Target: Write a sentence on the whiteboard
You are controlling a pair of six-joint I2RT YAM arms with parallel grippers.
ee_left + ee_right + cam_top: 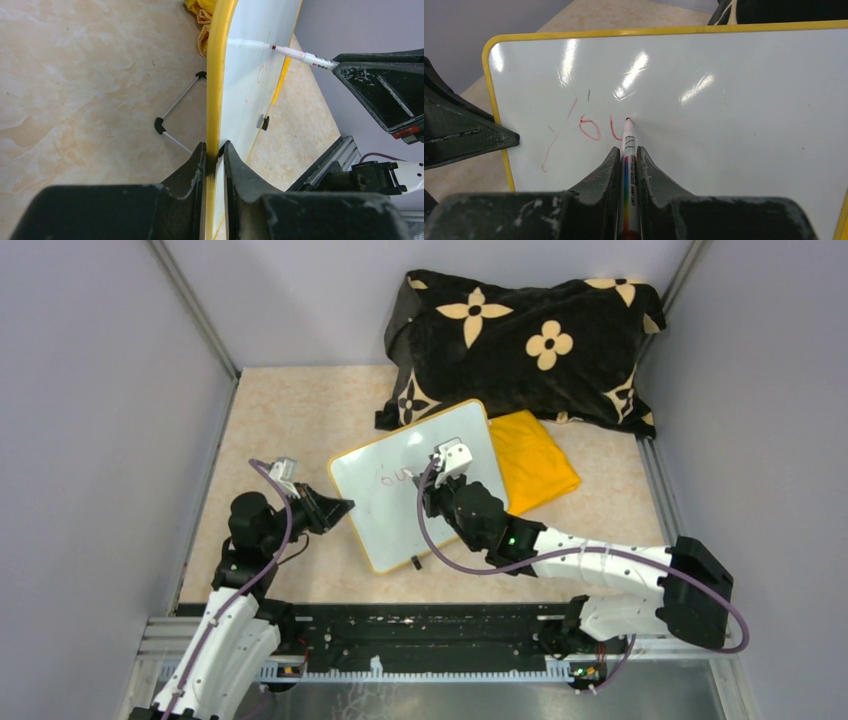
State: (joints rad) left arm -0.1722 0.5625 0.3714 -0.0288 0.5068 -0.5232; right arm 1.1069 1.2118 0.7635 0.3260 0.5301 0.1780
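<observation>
White and glossy, the flat rectangular whiteboard point(385, 515) with its thin orange-yellow rim sat askew at the centre of the overhead view, on the beige marbled bench point(290, 410). The left hand point(214, 150) was clenched on the board's rim at its left edge. The right hand point(626, 152) grasped a slim white marker pen point(628, 135), its red tip touching the board. Thin red letters point(589, 129), seemingly "You", sat just left of the tip. A folded yellow cloth point(535, 465) lay at the board's right, with a black flower-patterned pillow point(530, 340) above it.
</observation>
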